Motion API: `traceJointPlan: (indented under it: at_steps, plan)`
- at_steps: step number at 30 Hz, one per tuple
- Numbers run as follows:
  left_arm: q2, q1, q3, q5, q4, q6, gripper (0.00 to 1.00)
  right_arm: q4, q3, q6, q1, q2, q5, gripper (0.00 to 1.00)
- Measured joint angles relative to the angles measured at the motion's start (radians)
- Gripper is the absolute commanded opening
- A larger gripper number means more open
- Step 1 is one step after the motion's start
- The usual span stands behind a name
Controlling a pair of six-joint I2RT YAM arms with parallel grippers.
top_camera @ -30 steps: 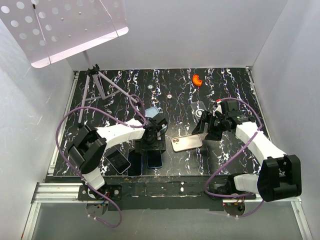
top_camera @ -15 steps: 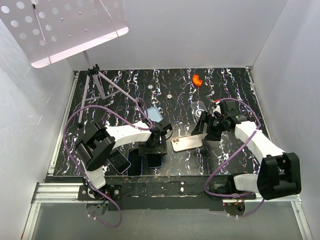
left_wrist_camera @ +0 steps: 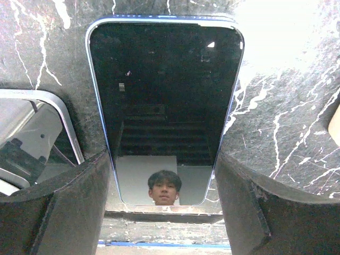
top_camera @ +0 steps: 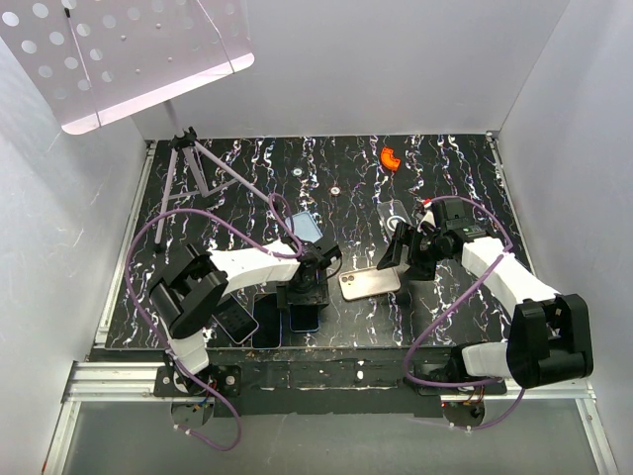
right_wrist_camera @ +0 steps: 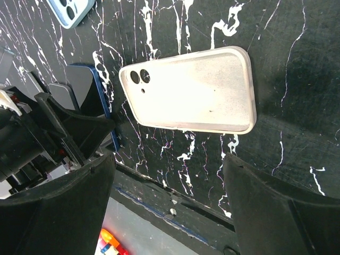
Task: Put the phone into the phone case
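Note:
A blue-rimmed phone (left_wrist_camera: 164, 95) lies screen up on the black marbled table (top_camera: 445, 178), near the front edge (top_camera: 306, 318). My left gripper (top_camera: 306, 289) is low over it, closed on it, one finger against each long edge at the phone's near end (left_wrist_camera: 164, 212). To its right the cream phone case (top_camera: 370, 283) lies flat with its hollow side up (right_wrist_camera: 191, 90). Just right of the case, my right gripper (top_camera: 404, 255) hovers wide open with nothing between its fingers (right_wrist_camera: 170, 207).
Two more phones (top_camera: 265, 323) (top_camera: 235, 319) lie left of the blue one, one showing in the left wrist view (left_wrist_camera: 32, 133). A light blue case (top_camera: 305, 227), a clear case (top_camera: 392, 213), an orange piece (top_camera: 390, 157) and a small tripod (top_camera: 193, 163) stand farther back.
My left gripper has come down and forward over the blue phone and its fingers have narrowed toward the phone's edges. The right gripper has shifted slightly left toward the case.

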Motion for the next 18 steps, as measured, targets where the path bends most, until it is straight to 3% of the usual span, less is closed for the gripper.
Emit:
traceJointPlan:
  at_steps: [9, 18]
  plan:
    - [-0.049, -0.005, -0.004, -0.056, 0.024, 0.101, 0.0, -0.025, 0.024, -0.011, 0.002, 0.01, -0.004, 0.88]
    - [-0.32, -0.005, -0.018, -0.061, 0.071, 0.241, 0.0, -0.058, 0.093, -0.03, 0.003, 0.011, -0.045, 0.87]
